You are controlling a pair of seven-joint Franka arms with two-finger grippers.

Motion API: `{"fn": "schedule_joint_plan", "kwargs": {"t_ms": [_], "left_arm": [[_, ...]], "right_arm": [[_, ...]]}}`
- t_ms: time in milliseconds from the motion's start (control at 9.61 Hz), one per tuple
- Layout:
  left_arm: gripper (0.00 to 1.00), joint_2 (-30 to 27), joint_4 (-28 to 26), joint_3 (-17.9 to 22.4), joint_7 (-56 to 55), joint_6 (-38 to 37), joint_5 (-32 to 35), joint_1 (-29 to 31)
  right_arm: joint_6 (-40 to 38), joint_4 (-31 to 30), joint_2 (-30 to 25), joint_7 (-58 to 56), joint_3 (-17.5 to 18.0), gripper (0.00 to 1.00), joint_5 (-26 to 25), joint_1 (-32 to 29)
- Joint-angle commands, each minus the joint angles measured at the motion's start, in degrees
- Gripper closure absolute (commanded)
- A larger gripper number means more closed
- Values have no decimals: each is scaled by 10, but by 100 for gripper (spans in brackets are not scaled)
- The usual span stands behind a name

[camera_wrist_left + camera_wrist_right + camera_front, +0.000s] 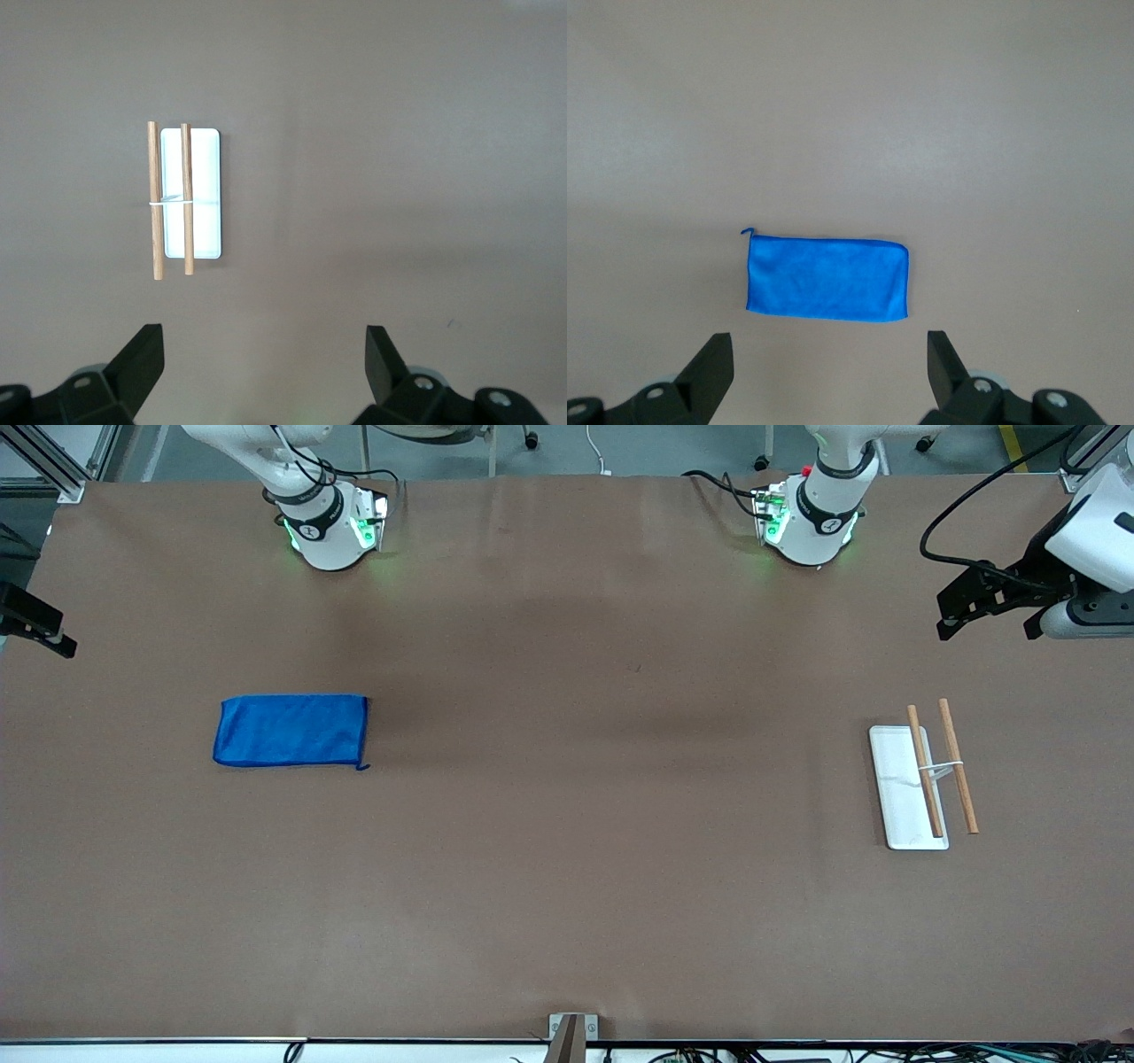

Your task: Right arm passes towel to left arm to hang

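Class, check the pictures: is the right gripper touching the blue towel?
Apart. In the right wrist view, the right gripper hangs open above the table, bare brown surface showing between its fingertips and the towel.

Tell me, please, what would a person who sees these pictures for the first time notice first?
First the towel, bright blue and folded flat on the brown table toward the right arm's end, with nothing touching it. Next the white rack with two wooden rods, toward the left arm's end. The left gripper is over the table near the rack and the right gripper is up near the towel, both with jaws open and empty.
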Motion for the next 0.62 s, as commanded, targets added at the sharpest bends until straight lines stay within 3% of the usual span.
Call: {"fn": "schedule_joint_plan", "kwargs": {"t_ms": [0, 520], "left_arm": [[0, 16, 0, -2, 5, -5, 5, -4], [0, 22, 4, -9, 7, -5, 3, -9]], "right_arm": [[66, -83, -8, -7, 2, 2, 8, -21], [348, -332, 22, -7, 2, 2, 6, -21]]}}
